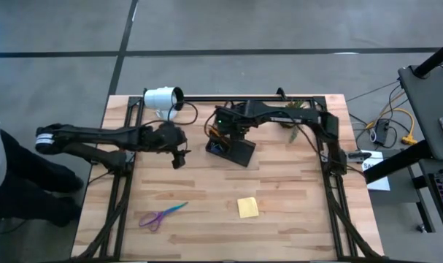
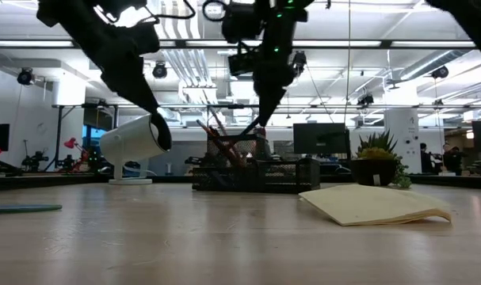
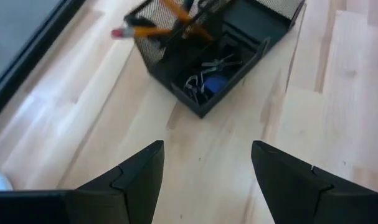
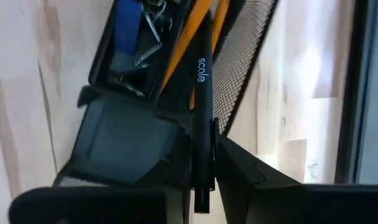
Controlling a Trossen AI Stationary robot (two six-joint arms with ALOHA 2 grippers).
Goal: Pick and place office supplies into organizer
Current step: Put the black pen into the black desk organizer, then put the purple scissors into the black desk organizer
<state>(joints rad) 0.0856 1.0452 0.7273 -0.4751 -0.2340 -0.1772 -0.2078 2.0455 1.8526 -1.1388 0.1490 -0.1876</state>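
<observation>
Wooden table: fills the lower centre of the high view; its edges are partly covered by the black frame rails.

Left arm: lies across the left middle of the high view. Left gripper hangs above bare wood just left of the organizer, fingers part open with nothing between them.

Right arm: reaches in from the upper right of the high view. Right gripper sits over the organizer, fingers pressed against a black pen marked "scale"; the pen's far end runs down into the mesh pen-holder, its tip hidden there.

White lamp: upper left of centre in the high view, standing on its base.

Organizer: black mesh tray, centre of the high view, partly hidden under the right arm. Orange pencils lean out of the tall section; a blue item and metal clips lie in the low compartment, hard to make out singly.

Potted plant: right of centre in the low view; mostly hidden by the arm from above.

Scissors: lower left of the high view, well apart from the organizer.

Yellow sticky pad: lower centre, alone on the wood.
</observation>
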